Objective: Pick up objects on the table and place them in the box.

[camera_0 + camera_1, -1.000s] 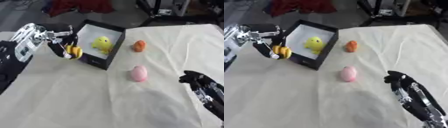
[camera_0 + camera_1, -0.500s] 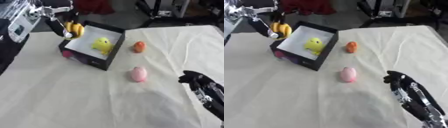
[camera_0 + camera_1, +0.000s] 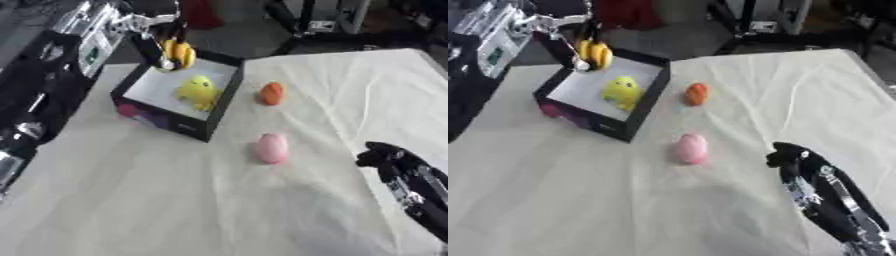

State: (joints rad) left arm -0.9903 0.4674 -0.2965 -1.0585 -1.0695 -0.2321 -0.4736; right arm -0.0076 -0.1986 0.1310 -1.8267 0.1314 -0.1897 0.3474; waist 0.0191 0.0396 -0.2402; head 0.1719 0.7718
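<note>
My left hand (image 3: 156,39) is shut on a small yellow banana bunch (image 3: 179,54), held over the far left corner of the black box (image 3: 220,106). Inside the box, on its white floor, sits a yellow toy (image 3: 198,91). An orange object (image 3: 272,93) lies on the cloth just right of the box. Nearer to me lies a pink egg-shaped object (image 3: 272,148). At the lower right my right hand (image 3: 386,157) hovers above the cloth, fingers curled, holding nothing.
A cream cloth (image 3: 192,200) covers the table. Beyond the far edge are dark stands (image 3: 319,30) and a red thing (image 3: 627,12) on the floor. My left arm's black and silver body (image 3: 52,65) fills the upper left.
My left hand has carried the banana bunch up from the box's left side and over the box's far corner. The view has shifted somewhat. The right hand has stayed put.
</note>
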